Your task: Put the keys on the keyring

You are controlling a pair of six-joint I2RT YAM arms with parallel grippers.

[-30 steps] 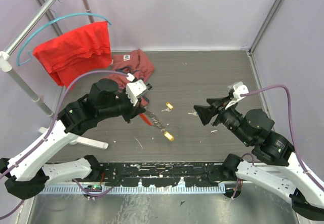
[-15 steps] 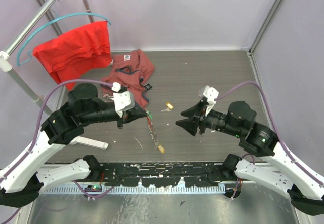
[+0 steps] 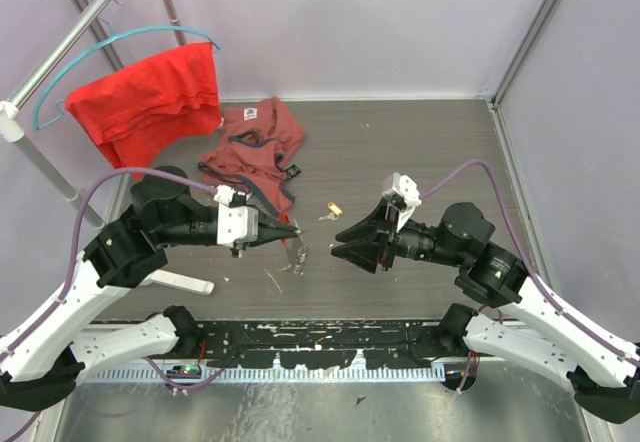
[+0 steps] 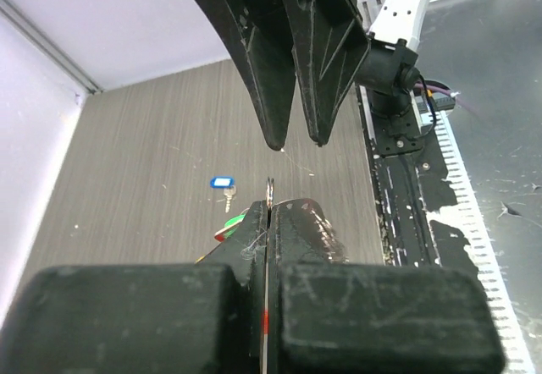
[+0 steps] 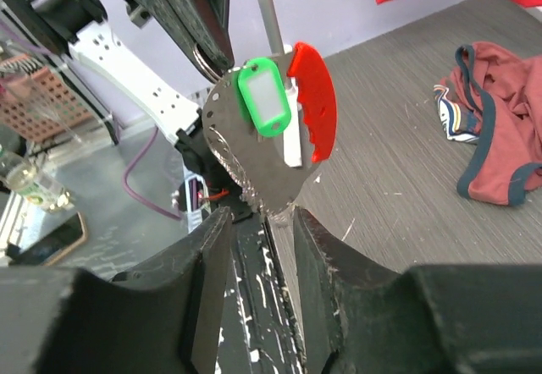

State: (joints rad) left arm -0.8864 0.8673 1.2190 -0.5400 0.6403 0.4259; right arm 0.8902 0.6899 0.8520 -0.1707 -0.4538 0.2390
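Clearly the job is only partly done. The left fingers [image 4: 296, 230] are pressed together on the thin metal loop of the keyring [image 4: 269, 195], holding it in the air above the table [image 3: 420, 152], and its flat red tag [image 5: 312, 103] hangs below the grip. A green-headed key [image 5: 264, 96] hangs in the same bunch, right beside the tag. It looks already threaded on, though the wrist view is too blurred around the loop to be sure.

Two other keys lie on the table and are not on the ring. The gold-headed key [image 3: 333, 208] sits just beyond the two arms' meeting point. The blue-headed key [image 4: 222, 183] lies flat farther out, as the left wrist camera sees it.

The right fingers [image 5: 195, 281] stand apart with nothing between them, and their tips are close beside the dangling bunch, facing the left arm's grip. From this pose I judge the step in hand to be steadying or prying the ring, not fetching a key.

What is left, as I judge it, is to pick up each loose key, work it onto the loop, and check that the green one is truly seated.
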